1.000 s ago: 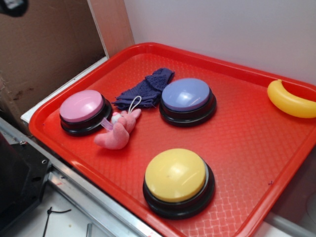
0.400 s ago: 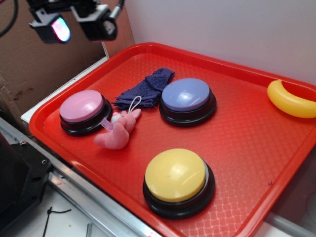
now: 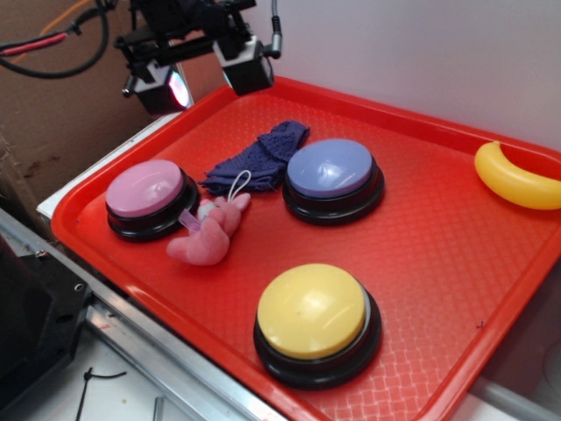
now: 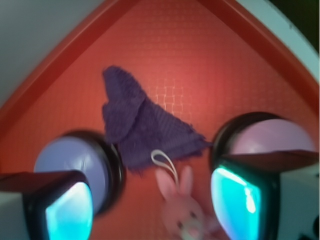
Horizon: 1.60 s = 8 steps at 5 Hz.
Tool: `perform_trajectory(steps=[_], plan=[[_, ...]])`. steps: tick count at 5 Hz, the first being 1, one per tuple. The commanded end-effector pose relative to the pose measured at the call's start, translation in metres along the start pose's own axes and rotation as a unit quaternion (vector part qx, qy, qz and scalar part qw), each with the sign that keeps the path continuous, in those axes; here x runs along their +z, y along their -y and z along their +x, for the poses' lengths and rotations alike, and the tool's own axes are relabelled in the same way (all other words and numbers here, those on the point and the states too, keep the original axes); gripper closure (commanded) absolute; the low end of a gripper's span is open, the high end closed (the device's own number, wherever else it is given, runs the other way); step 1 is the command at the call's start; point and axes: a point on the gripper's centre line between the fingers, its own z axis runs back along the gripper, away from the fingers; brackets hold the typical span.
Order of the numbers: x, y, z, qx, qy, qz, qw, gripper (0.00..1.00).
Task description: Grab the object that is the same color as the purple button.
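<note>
- On the red tray (image 3: pixel 456 263) I count three big round buttons: one purple button (image 3: pixel 330 168), one pink button (image 3: pixel 145 188), one yellow button (image 3: pixel 311 310).
- There is one dark purple knitted cloth (image 3: pixel 259 158); it lies flat between the pink and purple buttons, touching the purple one.
- One pink plush bunny (image 3: pixel 210 232), one yellow banana (image 3: pixel 515 180).
- The claw (image 3: pixel 202 77) hangs above the tray's far left corner, spread apart and holding nothing.
- No writing is readable.
</note>
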Motion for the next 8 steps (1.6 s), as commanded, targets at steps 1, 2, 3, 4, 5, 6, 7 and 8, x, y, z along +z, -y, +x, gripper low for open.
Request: perform_trajectory(steps=[1, 2, 3, 4, 5, 6, 7, 8], plan=[[-0.033, -0.002, 0.029, 0.111, 0.010, 0.010, 0.994, 0.00], [-0.053, 0.002, 0.033, 0.120, -0.009, 0.010, 0.993, 0.00], [-0.072, 0.008, 0.030, 0.108, -0.019, 0.015, 0.994, 0.00], [-0.084, 0.014, 0.028, 0.095, -0.019, 0.024, 0.995, 0.00], [-0.092, 0.017, 0.027, 0.077, -0.023, 0.017, 0.997, 0.00], [-0.098, 0.021, 0.027, 0.069, -0.016, 0.033, 0.997, 1.00], [-0.100, 0.023, 0.026, 0.063, -0.015, 0.045, 0.997, 1.00], [-0.096, 0.025, 0.025, 0.046, -0.010, 0.053, 0.997, 1.00]])
